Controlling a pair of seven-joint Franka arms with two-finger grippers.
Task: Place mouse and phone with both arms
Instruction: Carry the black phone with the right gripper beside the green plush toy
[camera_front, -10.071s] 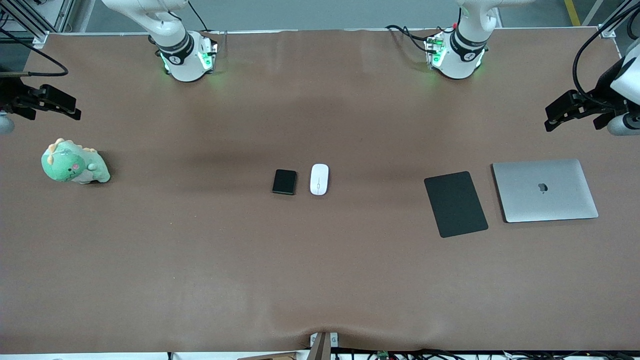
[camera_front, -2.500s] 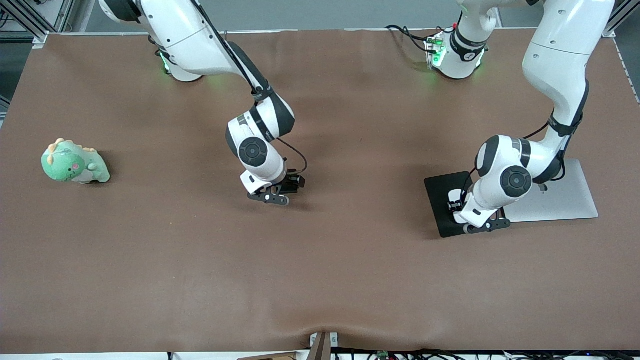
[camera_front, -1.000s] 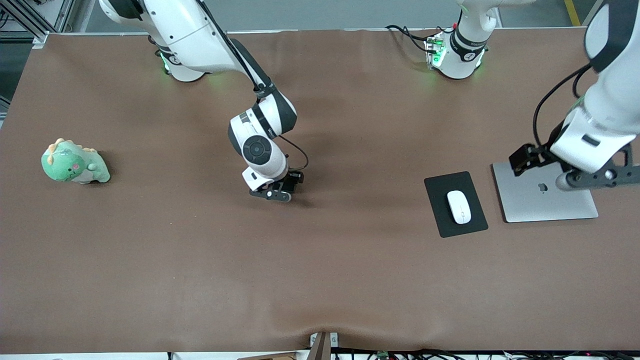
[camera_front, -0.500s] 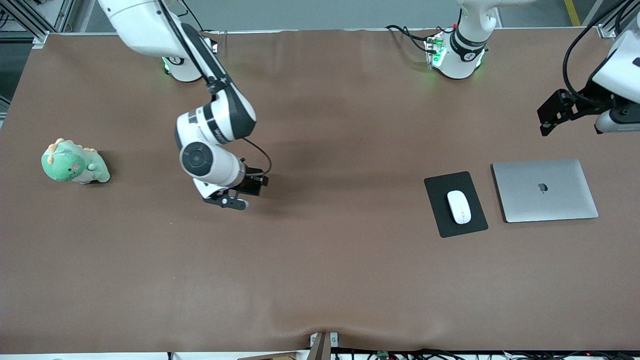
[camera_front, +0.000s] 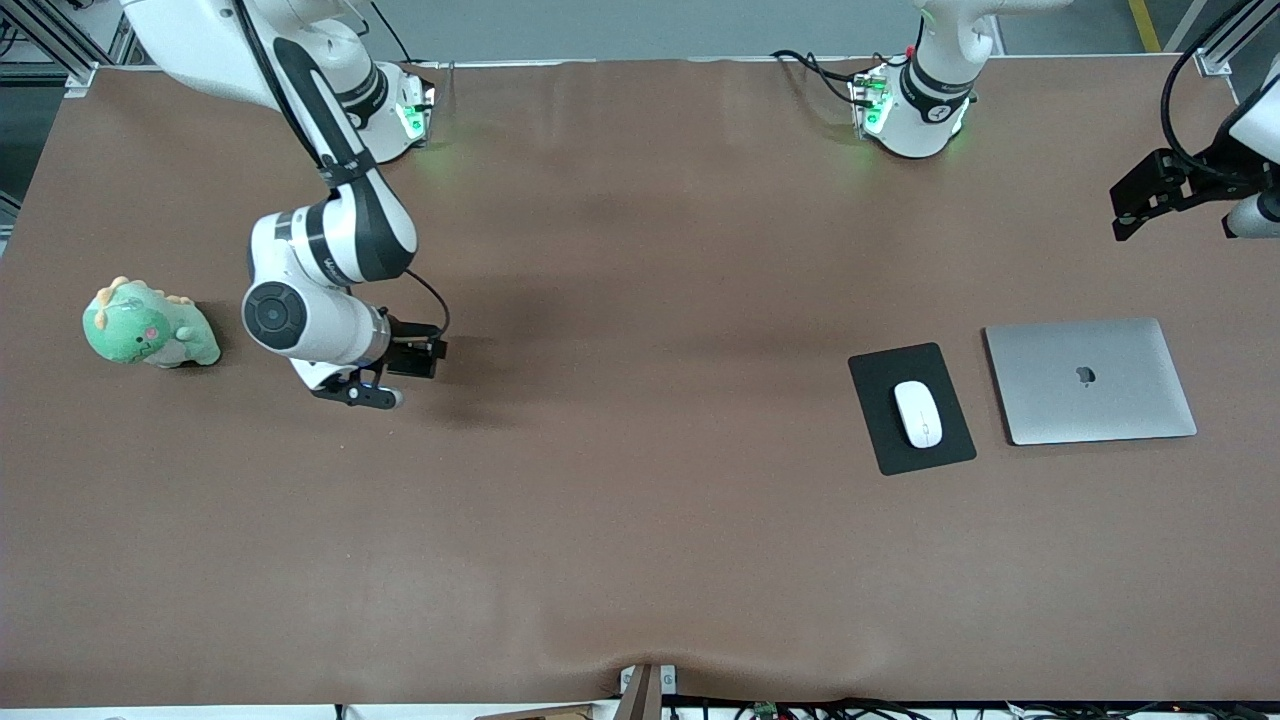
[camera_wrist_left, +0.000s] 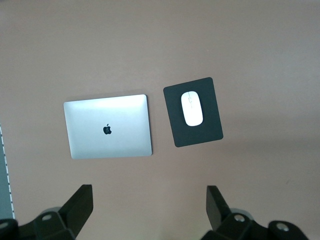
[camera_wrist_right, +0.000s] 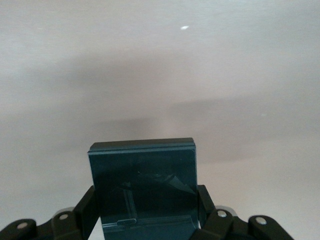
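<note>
The white mouse (camera_front: 917, 413) lies on the black mouse pad (camera_front: 880, 380); both also show in the left wrist view, the mouse (camera_wrist_left: 192, 108) on the pad (camera_wrist_left: 172, 120). My left gripper (camera_front: 1250, 212) hangs open and empty high over the left arm's end of the table; in its wrist view (camera_wrist_left: 149, 205) the fingers stand wide apart. My right gripper (camera_front: 358, 392) is shut on the black phone (camera_wrist_right: 142, 180), held above the bare table near the plush. The phone is hidden under the hand in the front view.
A closed silver laptop (camera_front: 1090, 380) lies beside the mouse pad toward the left arm's end, also in the left wrist view (camera_wrist_left: 107, 126). A green dinosaur plush (camera_front: 148, 325) sits at the right arm's end. The table is covered in brown cloth (camera_front: 640, 520).
My right gripper has carried the phone from the table's middle toward the plush. My left arm has risen from over the laptop and drawn back to its end of the table.
</note>
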